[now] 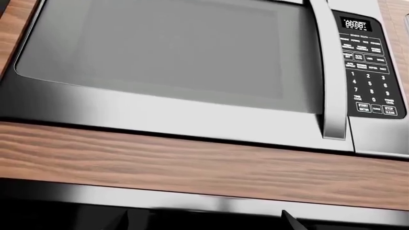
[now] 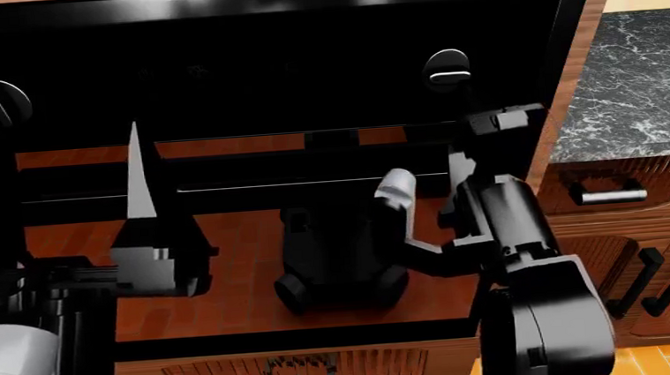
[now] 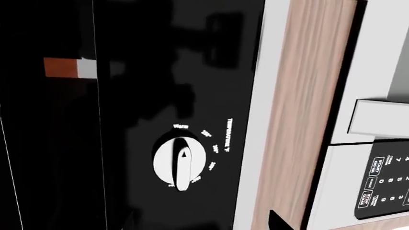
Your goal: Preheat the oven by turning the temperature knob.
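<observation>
My right gripper point(image 2: 507, 121), its opening hidden so I cannot tell its state, hangs near the temperature knob point(image 2: 447, 67) at its eleven o'clock on the oven point(image 2: 279, 59) panel, and reaching in misaligned could make the fingers slip off the knob's bar.

Glossy black arms point(image 2: 515, 228), grey-white joints.

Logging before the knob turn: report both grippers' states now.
Left gripper: open or shut cannot be told.
Right gripper: cannot be told; small round white temperature knob ungripped.
</observation>
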Tool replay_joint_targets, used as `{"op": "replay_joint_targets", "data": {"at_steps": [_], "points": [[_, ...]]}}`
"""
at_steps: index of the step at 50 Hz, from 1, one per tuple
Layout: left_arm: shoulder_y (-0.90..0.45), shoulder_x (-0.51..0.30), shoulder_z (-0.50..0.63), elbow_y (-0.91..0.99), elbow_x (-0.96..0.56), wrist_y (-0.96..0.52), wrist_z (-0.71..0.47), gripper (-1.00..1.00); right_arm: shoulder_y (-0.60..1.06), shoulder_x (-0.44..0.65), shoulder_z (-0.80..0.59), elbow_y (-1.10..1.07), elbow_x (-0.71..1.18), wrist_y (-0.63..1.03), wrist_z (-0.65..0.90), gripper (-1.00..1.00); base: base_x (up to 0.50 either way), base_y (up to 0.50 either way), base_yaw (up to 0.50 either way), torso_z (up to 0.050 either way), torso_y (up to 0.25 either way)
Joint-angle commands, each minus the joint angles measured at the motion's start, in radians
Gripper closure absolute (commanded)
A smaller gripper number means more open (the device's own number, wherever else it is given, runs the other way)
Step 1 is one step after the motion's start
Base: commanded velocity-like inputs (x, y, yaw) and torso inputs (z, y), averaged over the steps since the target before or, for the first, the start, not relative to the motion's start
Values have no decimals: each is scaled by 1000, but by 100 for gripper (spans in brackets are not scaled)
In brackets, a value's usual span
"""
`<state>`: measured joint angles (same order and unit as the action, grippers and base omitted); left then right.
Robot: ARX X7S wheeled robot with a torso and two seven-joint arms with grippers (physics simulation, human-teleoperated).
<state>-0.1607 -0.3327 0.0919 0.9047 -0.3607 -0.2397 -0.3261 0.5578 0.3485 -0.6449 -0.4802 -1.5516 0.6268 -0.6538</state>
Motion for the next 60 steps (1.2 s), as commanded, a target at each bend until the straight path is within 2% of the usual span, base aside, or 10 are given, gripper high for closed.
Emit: {"op": "replay_joint_targets", "data": {"at_steps": [1,60], "points": [[-2,-9,2,-8,-7,3,-9,-100,16,-7,7,46,30,0,26,-100,0,0,0,0,0],[-6,-46,19,-17,-28,21,-42,-100,118,-21,40,221,106,-3,75,-100,0,0,0,0,0]]}}
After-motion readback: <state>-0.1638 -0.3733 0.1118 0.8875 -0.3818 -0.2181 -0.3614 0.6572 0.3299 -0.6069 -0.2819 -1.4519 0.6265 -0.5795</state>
